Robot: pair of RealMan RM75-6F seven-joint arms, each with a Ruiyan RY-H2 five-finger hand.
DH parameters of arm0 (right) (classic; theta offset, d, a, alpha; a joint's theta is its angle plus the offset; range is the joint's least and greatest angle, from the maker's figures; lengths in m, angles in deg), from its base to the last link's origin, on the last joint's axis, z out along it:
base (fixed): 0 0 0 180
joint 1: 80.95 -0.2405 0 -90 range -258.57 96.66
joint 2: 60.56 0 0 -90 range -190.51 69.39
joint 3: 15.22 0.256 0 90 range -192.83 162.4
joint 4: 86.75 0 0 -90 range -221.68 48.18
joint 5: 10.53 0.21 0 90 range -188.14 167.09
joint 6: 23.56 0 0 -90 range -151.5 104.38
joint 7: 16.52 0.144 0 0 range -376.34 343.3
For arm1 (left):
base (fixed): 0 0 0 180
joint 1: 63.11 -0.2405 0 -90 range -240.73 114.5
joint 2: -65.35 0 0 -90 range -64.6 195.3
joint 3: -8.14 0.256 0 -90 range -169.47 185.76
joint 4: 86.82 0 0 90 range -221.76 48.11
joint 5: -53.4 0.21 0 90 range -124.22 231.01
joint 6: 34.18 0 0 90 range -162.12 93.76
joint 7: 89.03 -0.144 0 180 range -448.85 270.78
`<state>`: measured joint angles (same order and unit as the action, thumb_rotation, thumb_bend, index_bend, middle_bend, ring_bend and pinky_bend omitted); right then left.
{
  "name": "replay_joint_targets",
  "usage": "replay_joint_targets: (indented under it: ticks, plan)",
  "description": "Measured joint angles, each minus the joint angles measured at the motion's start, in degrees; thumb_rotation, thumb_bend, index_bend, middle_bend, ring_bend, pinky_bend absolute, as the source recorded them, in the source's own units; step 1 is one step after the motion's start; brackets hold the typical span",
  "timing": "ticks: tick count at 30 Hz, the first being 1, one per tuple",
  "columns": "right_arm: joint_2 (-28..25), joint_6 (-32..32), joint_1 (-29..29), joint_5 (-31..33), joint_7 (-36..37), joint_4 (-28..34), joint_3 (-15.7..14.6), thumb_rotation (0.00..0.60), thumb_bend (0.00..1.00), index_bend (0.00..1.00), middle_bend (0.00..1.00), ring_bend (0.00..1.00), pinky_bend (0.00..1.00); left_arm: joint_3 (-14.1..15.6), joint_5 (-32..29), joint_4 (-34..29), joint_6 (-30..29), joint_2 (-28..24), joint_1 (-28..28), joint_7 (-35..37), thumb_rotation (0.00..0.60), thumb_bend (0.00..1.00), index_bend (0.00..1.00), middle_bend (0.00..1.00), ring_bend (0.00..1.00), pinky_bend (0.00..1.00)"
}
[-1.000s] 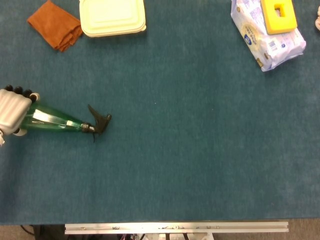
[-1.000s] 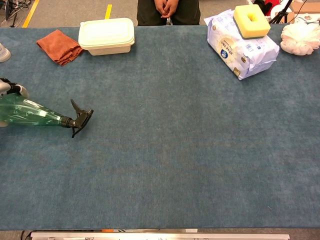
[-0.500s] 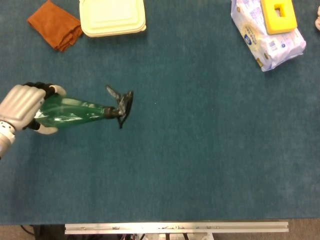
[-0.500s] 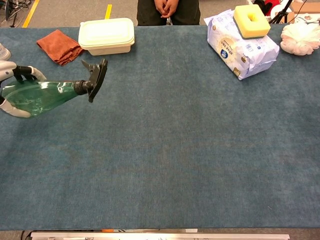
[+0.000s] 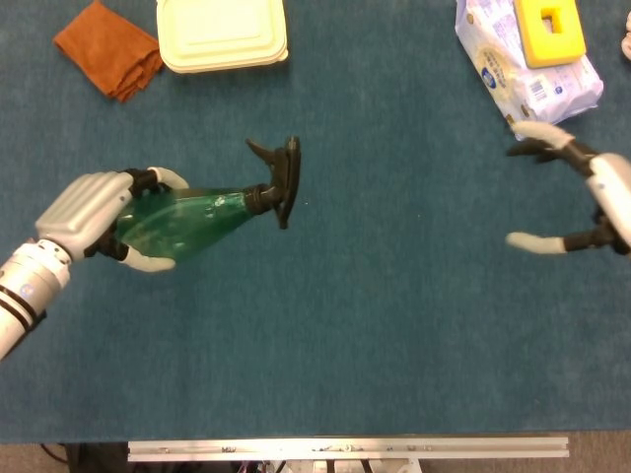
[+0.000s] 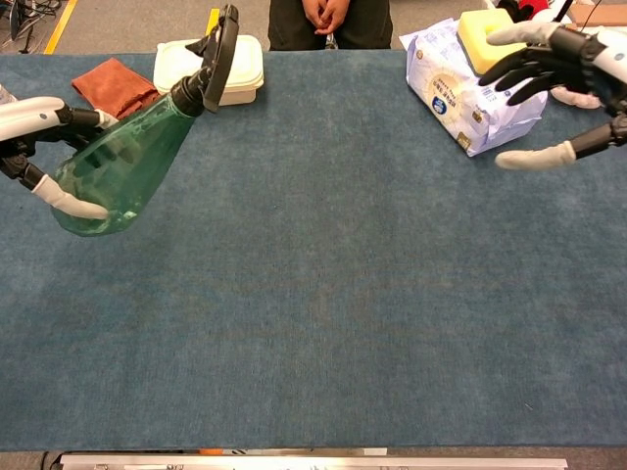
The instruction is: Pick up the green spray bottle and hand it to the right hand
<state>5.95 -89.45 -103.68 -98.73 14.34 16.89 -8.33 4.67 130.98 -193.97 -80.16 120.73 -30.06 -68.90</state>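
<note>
Green spray bottle (image 5: pixel 192 216) is lifted clear of the desk (image 5: pixel 375 325), its wide base wrapped by the left hand (image 5: pixel 94 212) at the left side, black trigger head (image 5: pixel 281 169) pointing toward the middle. Well apart on the far side, the right hand (image 5: pixel 582 202) hovers with fingers spread, holding nothing, just beside the wet-wipes pack (image 5: pixel 532 74).
</note>
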Motion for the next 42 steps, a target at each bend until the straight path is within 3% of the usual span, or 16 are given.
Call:
replay_joint_targets:
  ticks: [7, 18, 30, 36, 42]
  plan:
    - [6.2, 4.7, -4.1, 6.3, 4.4, 2.7, 2.7, 0.6, 0.0, 0.16, 0.29, 0.23, 0.28, -1.4, -2.7, -4.0, 1.2, -0.2, 0.9, 2.5, 0.6, 0.27, 0.4, 0.43, 0.39, 0.56]
    - [14.4, 9.5, -8.5, 15.9, 8.8, 5.8, 7.2, 0.6, 0.0, 0.16, 0.23, 0.13, 0.09, -3.0, -8.2, -6.2, 2.6, 1.3, 1.9, 4.4, 0.6, 0.27, 0.4, 0.43, 0.39, 0.56]
    - [29.2, 7.2, -13.7, 25.9, 1.4, 3.3, 13.6, 0.6, 0.0, 0.14, 0.22, 0.12, 0.08, -4.1, -11.9, -9.3, 4.8, 2.1, 2.5, 6.3, 0.6, 0.27, 0.4, 0.43, 0.39, 0.56]
    - [32.2, 7.3, -15.7, 29.8, -0.3, 3.5, 16.6, 0.6, 0.0, 0.07, 0.18, 0.1, 0.07, -4.2, -12.4, -9.7, 5.3, 2.7, 2.7, 6.1, 0.6, 0.27, 0.4, 0.43, 0.39, 0.56]
    - [32.3, 9.5, -16.1, 30.8, -0.2, 4.7, 17.0, 0.6, 0.0, 0.06, 0.18, 0.1, 0.06, -4.3, -13.6, -9.2, 5.7, 2.8, 2.8, 5.9, 0.6, 0.27, 0.4, 0.43, 0.39, 0.56]
